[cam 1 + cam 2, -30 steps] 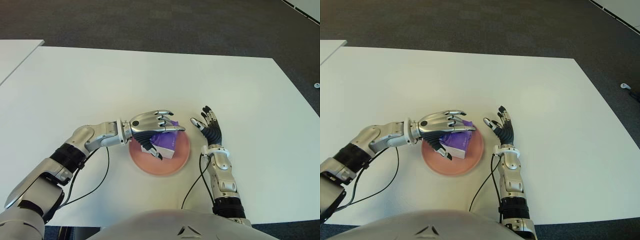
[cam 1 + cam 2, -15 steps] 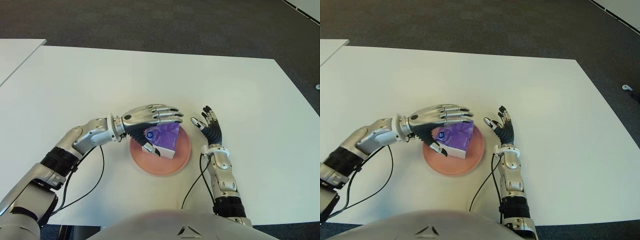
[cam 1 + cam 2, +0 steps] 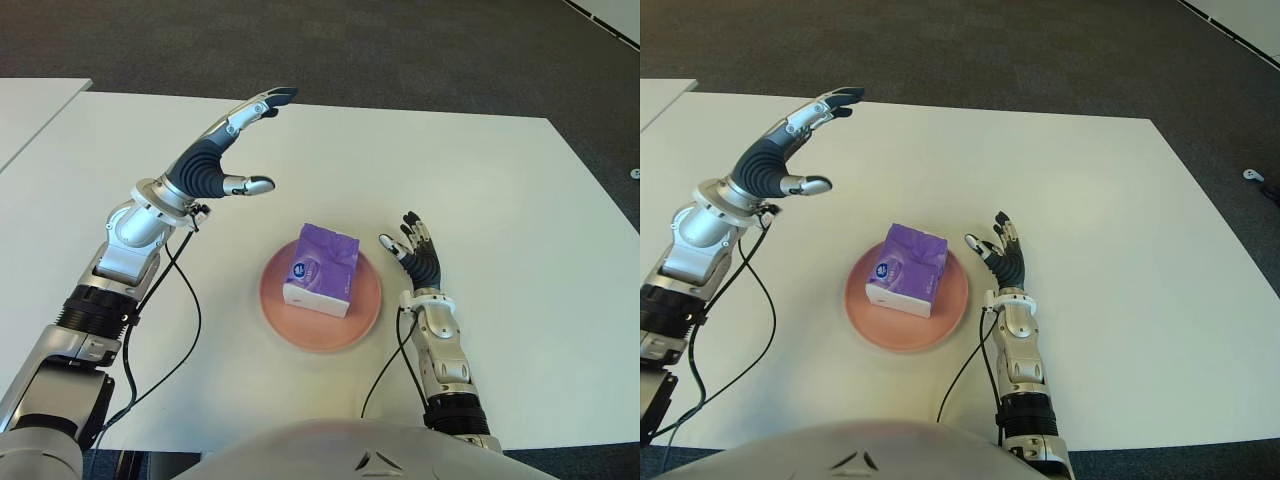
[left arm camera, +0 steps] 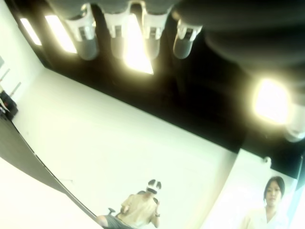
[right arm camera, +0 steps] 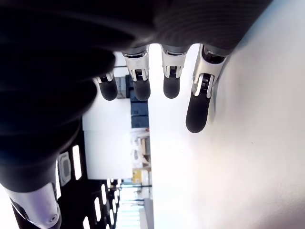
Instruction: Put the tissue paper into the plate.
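A purple tissue pack (image 3: 322, 270) lies in the pink plate (image 3: 365, 310) near the table's front middle, with nothing touching it. My left hand (image 3: 225, 150) is raised well above the table to the far left of the plate, fingers spread and empty. In the left wrist view its fingertips (image 4: 87, 45) point up at ceiling lights. My right hand (image 3: 412, 252) shows just right of the plate, fingers (image 5: 196, 112) spread, holding nothing.
The white table (image 3: 470, 190) spreads wide around the plate. A second white table (image 3: 30, 105) shows at the far left. Black cables (image 3: 190, 330) trail from both forearms over the table's front. Two persons (image 4: 143, 210) appear far off in the left wrist view.
My left hand has let go of the tissue pack, risen and swung back to the far left. The pack now lies uncovered in the plate. The right hand has stayed put.
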`<act>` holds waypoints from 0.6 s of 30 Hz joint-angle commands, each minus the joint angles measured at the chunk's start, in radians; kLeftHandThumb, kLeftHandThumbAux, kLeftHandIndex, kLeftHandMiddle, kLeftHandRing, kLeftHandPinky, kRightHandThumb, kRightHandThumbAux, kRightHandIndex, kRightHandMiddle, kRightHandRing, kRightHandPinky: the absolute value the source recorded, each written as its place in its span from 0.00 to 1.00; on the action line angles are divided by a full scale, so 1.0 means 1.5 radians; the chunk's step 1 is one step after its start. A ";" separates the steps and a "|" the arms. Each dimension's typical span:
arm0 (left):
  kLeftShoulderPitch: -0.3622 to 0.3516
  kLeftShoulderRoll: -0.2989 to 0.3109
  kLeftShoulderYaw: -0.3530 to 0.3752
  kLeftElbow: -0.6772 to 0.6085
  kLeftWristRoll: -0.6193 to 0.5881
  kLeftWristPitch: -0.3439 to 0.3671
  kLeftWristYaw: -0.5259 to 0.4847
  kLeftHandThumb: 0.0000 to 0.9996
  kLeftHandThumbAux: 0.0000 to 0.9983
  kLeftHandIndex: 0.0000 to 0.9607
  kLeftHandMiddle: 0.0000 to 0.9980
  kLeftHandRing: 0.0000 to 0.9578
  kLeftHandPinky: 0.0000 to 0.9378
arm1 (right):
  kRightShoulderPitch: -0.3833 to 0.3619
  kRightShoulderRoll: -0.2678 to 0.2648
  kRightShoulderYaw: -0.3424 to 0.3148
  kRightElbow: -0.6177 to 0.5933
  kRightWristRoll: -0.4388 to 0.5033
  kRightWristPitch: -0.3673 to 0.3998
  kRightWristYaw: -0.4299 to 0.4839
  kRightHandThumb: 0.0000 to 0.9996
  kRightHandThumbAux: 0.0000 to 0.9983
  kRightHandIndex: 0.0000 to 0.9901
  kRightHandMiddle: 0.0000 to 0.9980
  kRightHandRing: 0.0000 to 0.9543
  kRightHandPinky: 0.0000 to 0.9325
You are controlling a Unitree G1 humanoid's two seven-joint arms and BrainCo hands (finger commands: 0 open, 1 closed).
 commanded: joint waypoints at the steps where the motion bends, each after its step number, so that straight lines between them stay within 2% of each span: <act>1: 0.094 -0.058 0.130 0.022 -0.085 0.022 0.061 0.16 0.38 0.00 0.00 0.00 0.00 | 0.028 -0.003 0.004 0.044 0.000 0.034 0.010 0.10 0.69 0.01 0.05 0.03 0.04; 3: 0.089 -0.073 0.144 0.039 -0.085 0.037 0.058 0.14 0.38 0.00 0.00 0.00 0.00 | 0.028 -0.003 0.005 0.045 -0.001 0.033 0.011 0.10 0.69 0.01 0.06 0.03 0.05; 5: 0.045 -0.113 0.140 0.104 -0.052 0.039 0.072 0.13 0.37 0.00 0.00 0.00 0.00 | 0.029 -0.003 0.005 0.044 -0.001 0.033 0.012 0.10 0.69 0.01 0.06 0.03 0.05; 7: 0.017 -0.145 0.140 0.162 -0.026 0.028 0.084 0.11 0.38 0.00 0.00 0.00 0.00 | 0.030 -0.002 0.005 0.043 0.000 0.034 0.012 0.10 0.69 0.01 0.06 0.04 0.05; 9: 0.008 -0.159 0.147 0.185 -0.013 0.019 0.087 0.10 0.38 0.00 0.00 0.00 0.00 | 0.031 -0.003 0.006 0.042 0.001 0.035 0.013 0.10 0.69 0.01 0.06 0.04 0.05; 11: 0.007 -0.167 0.156 0.198 -0.005 0.014 0.088 0.10 0.39 0.00 0.00 0.00 0.00 | 0.031 -0.004 0.006 0.042 0.003 0.036 0.013 0.10 0.69 0.02 0.06 0.04 0.05; 18: 0.052 -0.199 0.185 0.189 0.030 0.024 0.117 0.05 0.46 0.00 0.00 0.00 0.00 | 0.031 -0.003 0.004 0.040 0.003 0.040 0.012 0.09 0.69 0.01 0.06 0.04 0.05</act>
